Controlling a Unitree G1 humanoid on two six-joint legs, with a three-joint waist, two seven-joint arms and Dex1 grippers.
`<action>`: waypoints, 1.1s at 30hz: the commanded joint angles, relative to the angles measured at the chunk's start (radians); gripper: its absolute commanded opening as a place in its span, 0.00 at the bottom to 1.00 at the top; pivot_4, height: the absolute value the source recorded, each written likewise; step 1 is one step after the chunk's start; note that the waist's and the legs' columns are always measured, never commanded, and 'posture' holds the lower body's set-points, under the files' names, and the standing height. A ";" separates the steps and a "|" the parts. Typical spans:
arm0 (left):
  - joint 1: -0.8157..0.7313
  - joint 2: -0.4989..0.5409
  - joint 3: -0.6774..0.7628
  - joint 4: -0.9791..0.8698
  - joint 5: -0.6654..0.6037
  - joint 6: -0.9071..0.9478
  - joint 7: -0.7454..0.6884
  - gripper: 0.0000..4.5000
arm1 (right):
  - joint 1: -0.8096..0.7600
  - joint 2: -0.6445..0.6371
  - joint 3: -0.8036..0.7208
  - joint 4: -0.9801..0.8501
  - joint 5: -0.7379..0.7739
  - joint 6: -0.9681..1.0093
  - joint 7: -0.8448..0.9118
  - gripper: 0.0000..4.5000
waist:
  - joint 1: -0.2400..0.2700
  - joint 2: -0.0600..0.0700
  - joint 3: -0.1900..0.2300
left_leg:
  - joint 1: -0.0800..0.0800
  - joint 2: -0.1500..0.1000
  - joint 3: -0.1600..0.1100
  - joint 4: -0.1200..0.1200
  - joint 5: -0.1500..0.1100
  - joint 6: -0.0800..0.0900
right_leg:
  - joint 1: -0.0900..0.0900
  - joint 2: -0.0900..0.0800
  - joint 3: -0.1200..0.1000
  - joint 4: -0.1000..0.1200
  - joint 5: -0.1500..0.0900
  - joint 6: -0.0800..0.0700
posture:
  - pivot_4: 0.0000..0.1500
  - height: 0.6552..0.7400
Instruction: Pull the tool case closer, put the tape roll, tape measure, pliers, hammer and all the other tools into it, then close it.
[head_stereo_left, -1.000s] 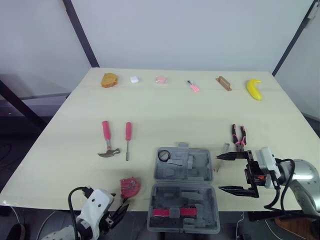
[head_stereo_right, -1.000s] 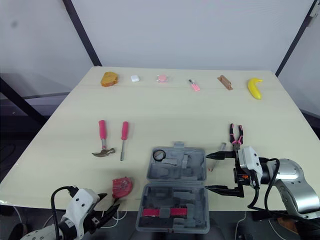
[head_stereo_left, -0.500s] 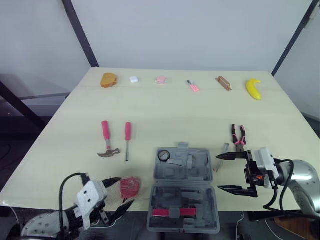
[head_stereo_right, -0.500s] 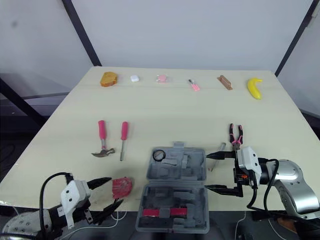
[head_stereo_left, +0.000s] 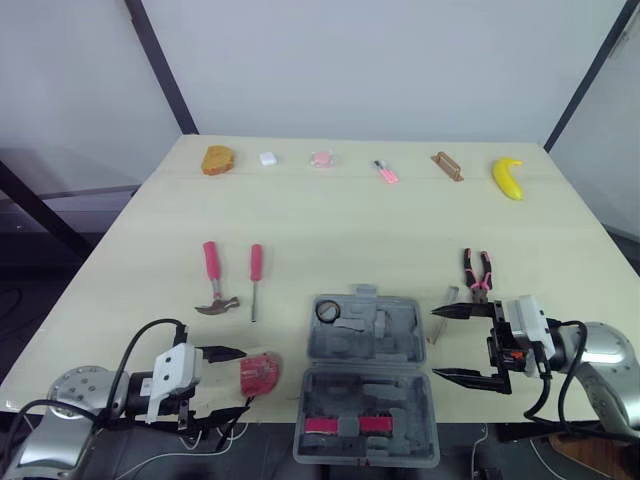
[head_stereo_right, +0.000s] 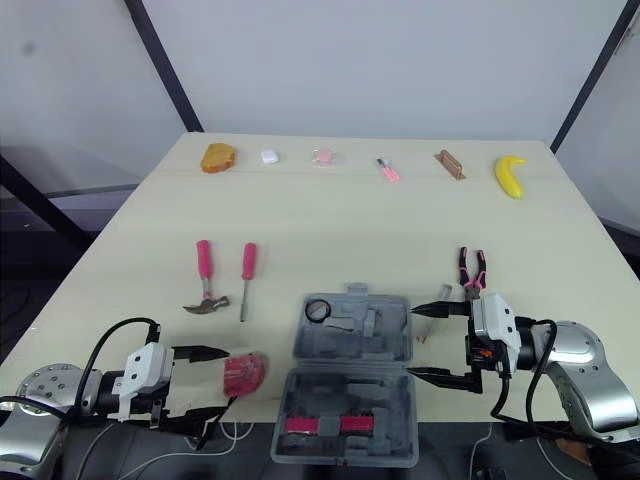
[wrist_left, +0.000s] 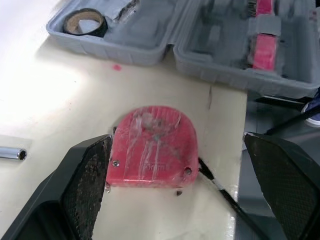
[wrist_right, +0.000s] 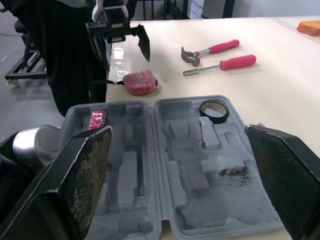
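The grey tool case (head_stereo_left: 366, 385) lies open at the table's front edge, with the black tape roll (head_stereo_left: 329, 311) in its far half. The red tape measure (head_stereo_left: 259, 373) lies to its left; my left gripper (head_stereo_left: 240, 381) is open, and the tape measure (wrist_left: 152, 146) sits between its fingertips, apart from both. A pink-handled hammer (head_stereo_left: 213, 280) and screwdriver (head_stereo_left: 256, 278) lie further back on the left. Pink pliers (head_stereo_left: 477, 273) and a small metal bit (head_stereo_left: 450, 296) lie to the right. My right gripper (head_stereo_left: 458, 345) stands open beside the case's right side, holding nothing.
Along the far edge sit a brown bun (head_stereo_left: 218, 160), a white piece (head_stereo_left: 268, 158), two pink items (head_stereo_left: 320, 159), a brown block (head_stereo_left: 447, 166) and a banana (head_stereo_left: 508, 178). The case overhangs the front table edge (head_stereo_left: 120, 415). Cables hang below it.
My left gripper has turned and opened wider, so its open fingers now flank the tape measure. The right gripper has barely moved.
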 joint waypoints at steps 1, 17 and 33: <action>-0.042 -0.010 -0.035 0.052 0.028 -0.039 -0.007 1.00 | -0.005 -0.001 -0.017 -0.045 0.020 -0.002 -0.013 1.00 | 0.000 0.000 0.000 | 0.000 0.000 0.000 0.000 0.000 0.000 | 0.000 0.000 0.000 0.000 0.000 0.000 | 1.00 1.00; -0.166 -0.086 -0.122 0.267 0.101 -0.130 0.029 0.88 | -0.014 -0.003 -0.008 -0.057 0.022 0.003 -0.022 1.00 | 0.000 0.000 0.000 | 0.000 0.000 -0.001 0.001 0.000 0.000 | 0.000 0.000 0.000 0.002 0.000 0.000 | 1.00 1.00; -0.206 -0.027 -0.083 0.020 -0.060 -0.003 -0.077 0.69 | -0.018 0.019 -0.026 -0.130 0.179 0.238 -0.130 1.00 | 0.004 0.000 0.000 | 0.000 0.001 -0.004 0.001 0.000 0.000 | 0.000 -0.001 -0.001 0.003 0.000 0.000 | 1.00 1.00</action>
